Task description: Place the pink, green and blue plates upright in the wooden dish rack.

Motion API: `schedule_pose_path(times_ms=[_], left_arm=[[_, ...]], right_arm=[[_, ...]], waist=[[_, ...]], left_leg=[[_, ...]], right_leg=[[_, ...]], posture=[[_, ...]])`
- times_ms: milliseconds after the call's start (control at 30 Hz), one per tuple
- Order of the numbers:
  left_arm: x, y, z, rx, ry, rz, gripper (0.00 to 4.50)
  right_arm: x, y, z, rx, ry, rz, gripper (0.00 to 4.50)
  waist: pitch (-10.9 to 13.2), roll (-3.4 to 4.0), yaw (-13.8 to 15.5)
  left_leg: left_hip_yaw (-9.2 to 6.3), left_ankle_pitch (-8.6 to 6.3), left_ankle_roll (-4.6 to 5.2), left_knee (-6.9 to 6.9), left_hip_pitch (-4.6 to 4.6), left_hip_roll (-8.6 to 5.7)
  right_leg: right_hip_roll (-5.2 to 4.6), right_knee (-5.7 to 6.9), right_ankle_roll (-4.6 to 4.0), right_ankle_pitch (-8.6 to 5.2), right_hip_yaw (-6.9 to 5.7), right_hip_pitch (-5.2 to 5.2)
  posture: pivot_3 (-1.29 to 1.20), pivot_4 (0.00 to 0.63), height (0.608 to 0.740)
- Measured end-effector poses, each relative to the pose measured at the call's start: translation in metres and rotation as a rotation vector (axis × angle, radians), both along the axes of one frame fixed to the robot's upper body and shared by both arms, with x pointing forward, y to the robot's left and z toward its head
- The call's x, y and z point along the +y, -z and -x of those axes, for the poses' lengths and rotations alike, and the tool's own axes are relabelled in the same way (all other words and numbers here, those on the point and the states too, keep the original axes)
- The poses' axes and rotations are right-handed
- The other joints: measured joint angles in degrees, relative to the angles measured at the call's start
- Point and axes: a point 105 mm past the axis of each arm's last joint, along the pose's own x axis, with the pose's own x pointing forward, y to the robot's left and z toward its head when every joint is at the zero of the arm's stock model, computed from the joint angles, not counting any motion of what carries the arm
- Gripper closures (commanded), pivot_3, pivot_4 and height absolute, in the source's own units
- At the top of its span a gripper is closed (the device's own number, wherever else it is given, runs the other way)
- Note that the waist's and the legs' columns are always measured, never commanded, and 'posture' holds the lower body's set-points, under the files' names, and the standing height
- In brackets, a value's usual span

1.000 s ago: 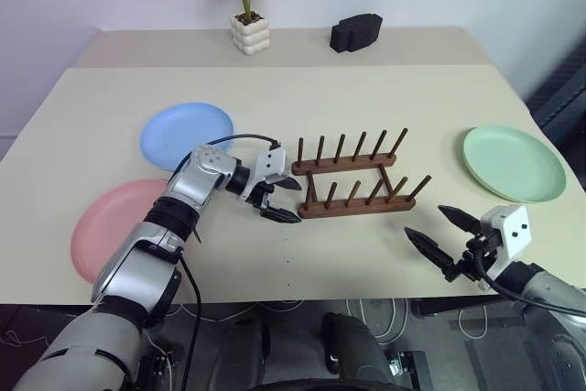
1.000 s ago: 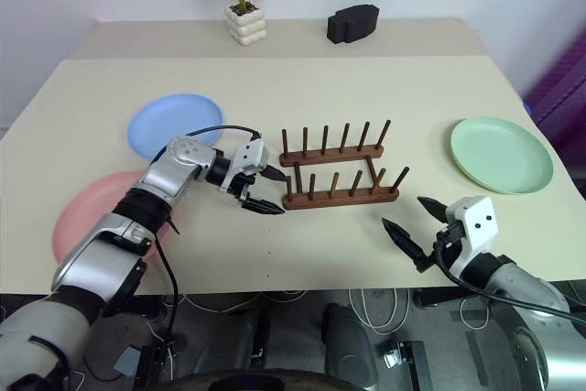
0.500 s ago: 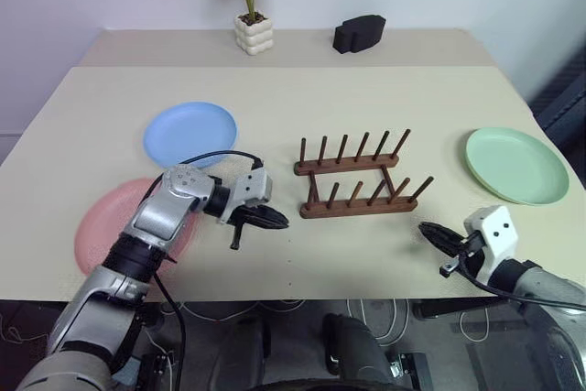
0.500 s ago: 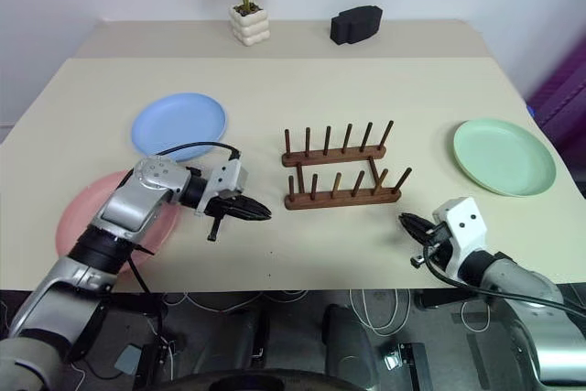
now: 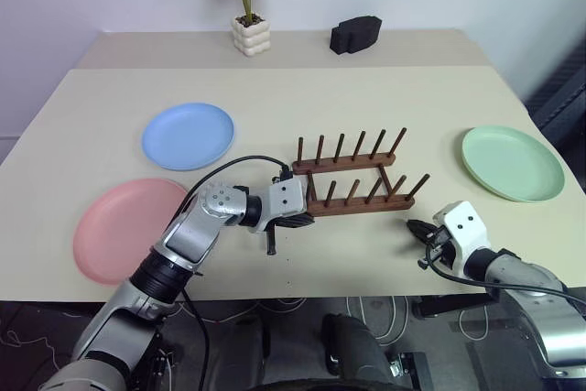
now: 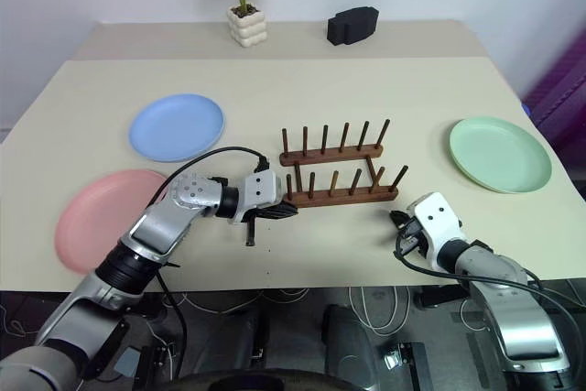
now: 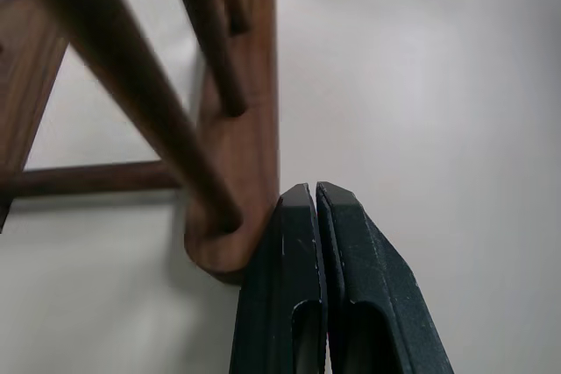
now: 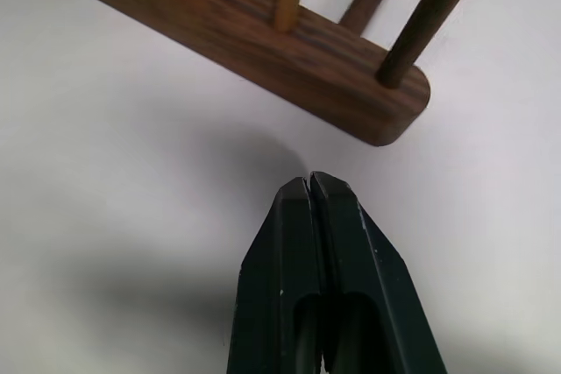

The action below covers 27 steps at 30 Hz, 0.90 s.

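Observation:
The wooden dish rack [image 5: 352, 182] stands empty mid-table. A blue plate [image 5: 188, 135] lies flat to its left, and a pink plate [image 5: 124, 226] lies flat nearer the front left edge. Far right, the green plate [image 5: 513, 162] also lies flat. My left gripper [image 5: 305, 219] is shut and holds nothing, its tips against the near-left end of the rack's front rail [image 7: 230, 247]. My right gripper [image 5: 412, 227] is shut and holds nothing, low over the table just short of the rail's right end [image 8: 386, 107].
At the back of the table stand a potted plant [image 5: 249, 29] in a white pot and a black object [image 5: 355, 32]. The table's front edge [image 5: 320, 298] runs close under both arms.
Both grippers have shut from open. The left one slid right to the rack's near-left corner. The right one moved forward and left toward the rack's right end. Plates and rack stayed put.

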Motion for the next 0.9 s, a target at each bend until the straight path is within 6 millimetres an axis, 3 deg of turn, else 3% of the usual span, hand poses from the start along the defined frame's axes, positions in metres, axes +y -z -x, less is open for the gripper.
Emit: schedule_pose_path(times_ms=[567,900], left_arm=[[0.014,-0.001,-0.053,-0.094,-0.265,0.021,4.44],[0.014,-0.002,-0.057,-0.08,-0.288,0.055,4.44]], right_arm=[[-0.005,-0.004,-0.049,-0.092,0.078,0.046,4.5],[0.001,-0.005,-0.059,-0.119,0.077,0.041,4.5]], waist=[[0.0,0.0,-0.07],[0.0,0.0,-0.19]], left_leg=[[0.0,0.0,0.0,0.06,0.03,-0.02],[0.0,0.0,0.0,0.05,0.03,-0.02]], right_leg=[[0.01,0.1,-0.01,0.03,0.01,0.01],[0.01,0.12,0.01,0.03,0.01,0.01]], posture=[[0.0,0.15,0.74],[0.0,0.15,0.74]])
